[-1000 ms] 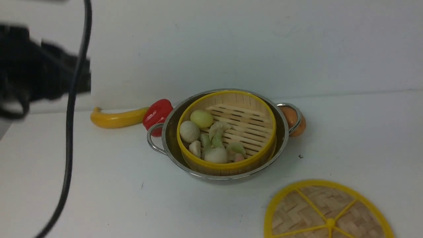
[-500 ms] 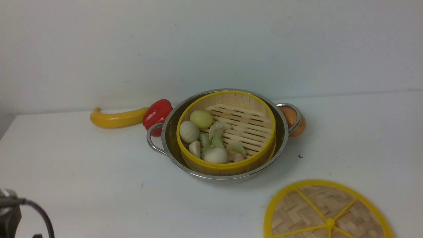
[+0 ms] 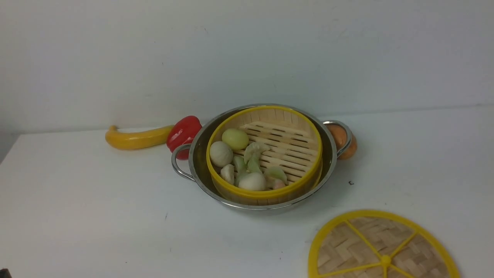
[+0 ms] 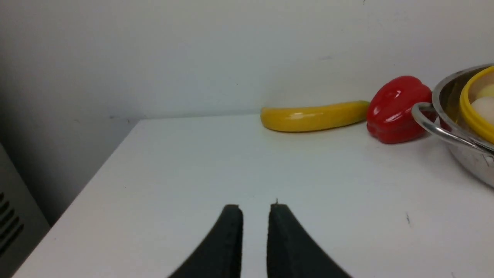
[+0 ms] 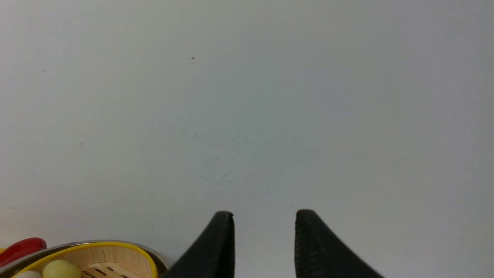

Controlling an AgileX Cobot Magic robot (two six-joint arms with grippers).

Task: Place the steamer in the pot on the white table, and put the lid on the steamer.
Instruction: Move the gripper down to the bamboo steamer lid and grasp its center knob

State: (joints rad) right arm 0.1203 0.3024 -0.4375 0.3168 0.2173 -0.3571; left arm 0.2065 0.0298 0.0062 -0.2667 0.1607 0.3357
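Observation:
The steamer (image 3: 285,143), holding toy buns and dumplings, sits inside the steel pot (image 3: 330,154) on the white table (image 3: 96,200). The lid (image 3: 382,247) lies flat on the table at the front right, apart from the pot and partly cut off by the picture's edge. Neither gripper shows in the front view. In its wrist view my left gripper (image 4: 254,208) hovers over bare table to the left of the pot (image 4: 459,127), jaws slightly apart and empty. My right gripper (image 5: 264,216) is open and empty, facing the wall, with the steamer (image 5: 96,258) beside it.
A yellow banana (image 3: 135,138) and a red pepper (image 3: 184,131) lie at the pot's left handle against the back wall. An orange fruit (image 3: 343,141) sits behind the right handle. The table's left edge (image 4: 96,166) drops off near my left gripper.
My left arm and its black cable have dropped from the upper left of the front view down to the lower left corner and out of sight. Steamer, pot and lid have not moved.

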